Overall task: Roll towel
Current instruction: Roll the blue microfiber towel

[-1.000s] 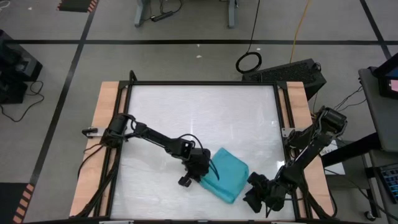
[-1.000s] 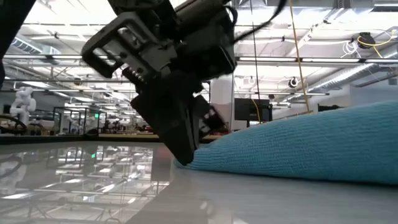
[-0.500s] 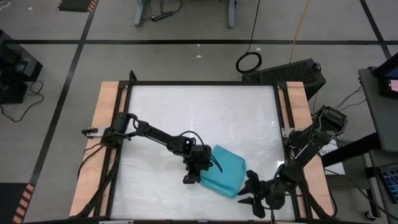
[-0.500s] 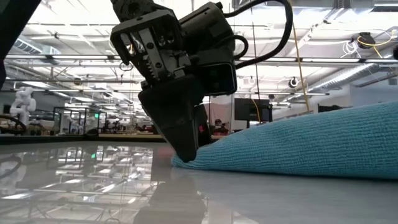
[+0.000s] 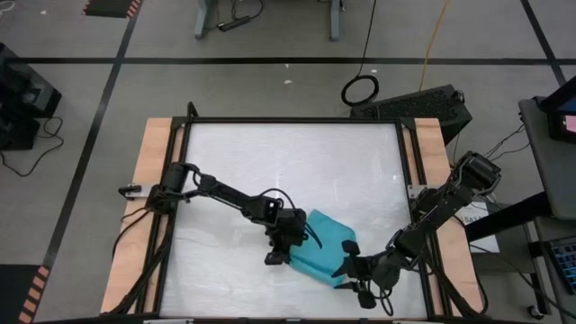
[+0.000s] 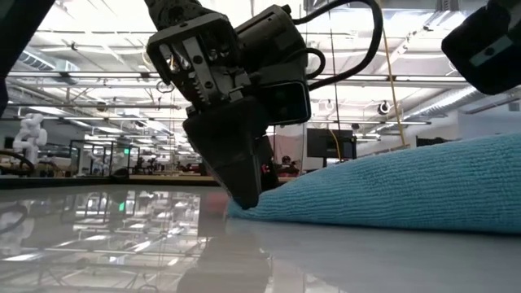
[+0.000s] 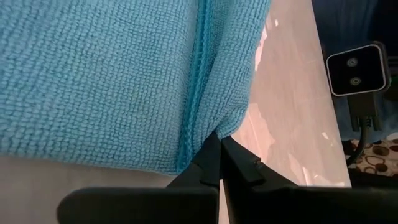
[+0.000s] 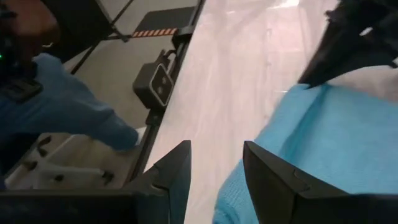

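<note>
Towel (image 5: 321,250) sits on the tabletop (image 5: 288,171), lower centre of the high view. Left gripper (image 5: 286,256) touches its left edge, right gripper (image 5: 353,268) just off its lower-right corner.

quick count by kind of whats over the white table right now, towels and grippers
towels: 1, the turquoise towel
grippers: 2, the left gripper shut on the towel's corner, the right gripper open at its opposite edge
total: 3
</note>
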Controlling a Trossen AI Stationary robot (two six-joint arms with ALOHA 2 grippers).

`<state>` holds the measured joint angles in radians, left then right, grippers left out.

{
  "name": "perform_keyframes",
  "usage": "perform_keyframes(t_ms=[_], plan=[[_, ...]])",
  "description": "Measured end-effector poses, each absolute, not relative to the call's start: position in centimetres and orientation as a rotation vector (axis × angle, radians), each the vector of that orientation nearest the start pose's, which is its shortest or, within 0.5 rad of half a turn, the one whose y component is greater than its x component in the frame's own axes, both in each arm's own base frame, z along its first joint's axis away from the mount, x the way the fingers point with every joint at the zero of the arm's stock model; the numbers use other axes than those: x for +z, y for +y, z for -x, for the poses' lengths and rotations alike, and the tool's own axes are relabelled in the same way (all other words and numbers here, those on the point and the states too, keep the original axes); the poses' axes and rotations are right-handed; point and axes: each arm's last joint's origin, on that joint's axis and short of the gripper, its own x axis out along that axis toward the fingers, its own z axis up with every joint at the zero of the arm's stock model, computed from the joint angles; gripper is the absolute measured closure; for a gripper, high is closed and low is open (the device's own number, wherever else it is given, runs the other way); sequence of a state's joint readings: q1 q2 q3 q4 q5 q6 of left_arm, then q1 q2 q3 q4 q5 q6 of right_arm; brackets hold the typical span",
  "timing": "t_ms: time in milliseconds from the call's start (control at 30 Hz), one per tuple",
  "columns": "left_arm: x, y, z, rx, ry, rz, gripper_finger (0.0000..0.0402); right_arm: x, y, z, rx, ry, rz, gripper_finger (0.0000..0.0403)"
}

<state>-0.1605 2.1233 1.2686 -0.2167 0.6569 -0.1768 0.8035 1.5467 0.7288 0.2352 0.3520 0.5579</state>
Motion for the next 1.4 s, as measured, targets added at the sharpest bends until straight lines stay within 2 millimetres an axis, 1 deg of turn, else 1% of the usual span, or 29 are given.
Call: perform_keyframes(t_ms=[200,367,467,600,767,1233,1400], plan=[[10.4,-7.4,-40.4,-0.632,1.099,0.425,0.04,17.7,21.3,-21.8,0.349,0.619,-0.216,0.0267],[10.4,-6.8,-40.5,-0.622,1.091,0.428,0.04,17.4,21.2,-21.8,0.346,0.635,-0.193,0.0267],[10.4,-6.4,-40.6,-0.622,1.087,0.433,0.04,16.7,21.3,-21.9,0.337,0.655,-0.183,0.0267],[10.4,-6.1,-40.6,-0.628,1.081,0.431,0.04,15.3,21.5,-22.0,0.321,0.722,-0.188,0.0267],[10.4,-6.0,-40.6,-0.633,1.079,0.433,0.04,14.3,21.1,-21.7,0.238,0.795,-0.202,0.0267],[10.5,-6.0,-40.6,-0.647,1.075,0.433,0.04,14.7,21.2,-22.0,0.204,0.752,-0.185,0.0267],[10.5,-6.0,-40.6,-0.648,1.075,0.434,0.04,14.8,21.1,-22.0,0.175,0.771,-0.143,0.0267]])
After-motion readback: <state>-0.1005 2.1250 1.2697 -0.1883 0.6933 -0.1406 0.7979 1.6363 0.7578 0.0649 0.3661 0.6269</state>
